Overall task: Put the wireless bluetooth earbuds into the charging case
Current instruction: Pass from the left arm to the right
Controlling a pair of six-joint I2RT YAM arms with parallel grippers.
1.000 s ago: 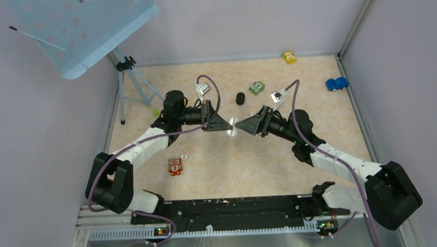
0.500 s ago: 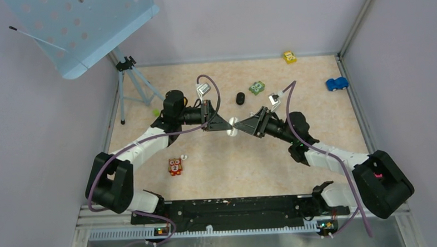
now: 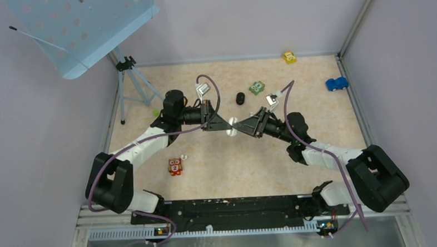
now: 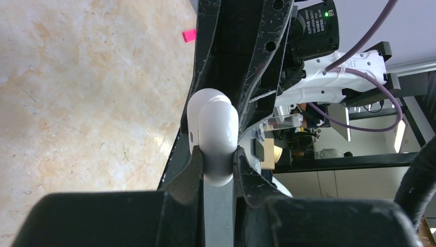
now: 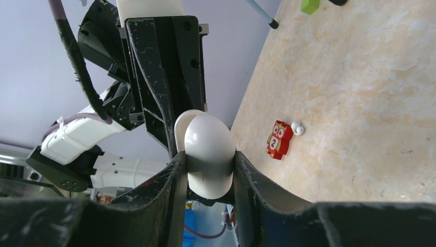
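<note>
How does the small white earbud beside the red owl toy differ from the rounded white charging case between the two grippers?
The small white earbud is far smaller than the rounded white charging case. The earbud lies loose on the table by the red owl toy; the case is clamped between the left gripper and the right gripper. Both are white and rounded.

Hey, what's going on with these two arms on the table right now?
Both arms meet over the middle of the table, holding one white charging case between them, off the surface. The left pincer is clamped on one end, and the right pincer has its fingers pressed on the other. Neither pincer holds an earbud; a white earbud lies on the table beside a red owl figure.
</note>
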